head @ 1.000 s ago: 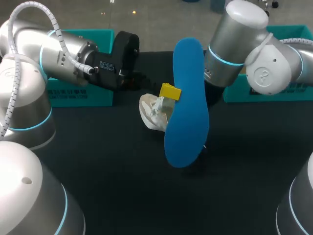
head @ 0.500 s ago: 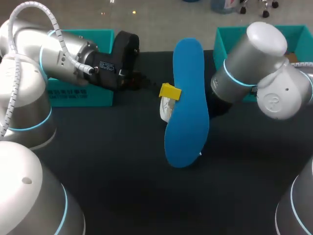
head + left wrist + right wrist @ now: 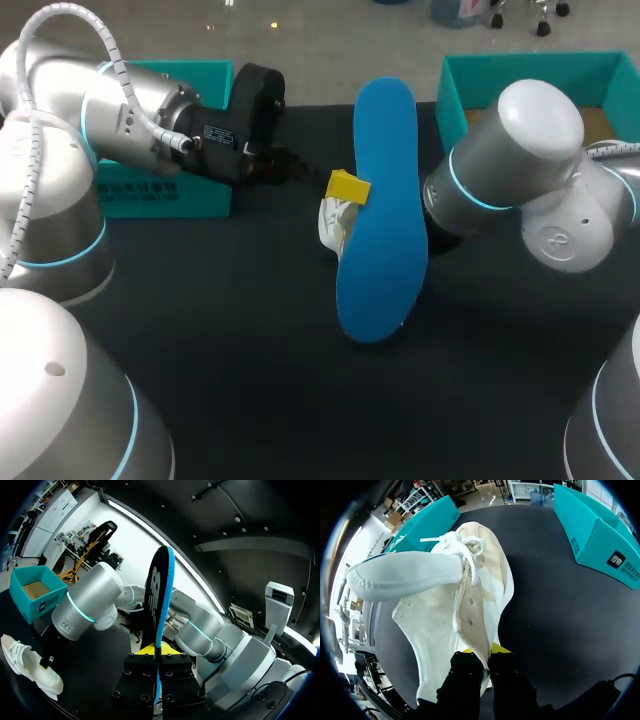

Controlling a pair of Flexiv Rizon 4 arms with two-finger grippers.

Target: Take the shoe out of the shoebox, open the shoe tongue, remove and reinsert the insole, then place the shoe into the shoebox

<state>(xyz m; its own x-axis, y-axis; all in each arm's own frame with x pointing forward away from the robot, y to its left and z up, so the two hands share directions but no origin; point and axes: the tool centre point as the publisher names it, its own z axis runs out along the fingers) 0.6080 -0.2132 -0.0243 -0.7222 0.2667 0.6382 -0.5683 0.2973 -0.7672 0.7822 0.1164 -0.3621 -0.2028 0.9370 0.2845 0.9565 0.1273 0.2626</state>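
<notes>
table (image 3: 250, 330): black | left teal box (image 3: 165, 195) | right teal box (image 3: 452, 95)

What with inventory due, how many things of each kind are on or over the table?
Teal boxes: 2
White shoe: 1
Blue insole: 1
Total: 4

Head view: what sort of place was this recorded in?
Probably a robot lab's test bench: a black table with a teal shoebox on it, where the left claw holds a blue insole upright and the right claw grips a white shoe.
</notes>
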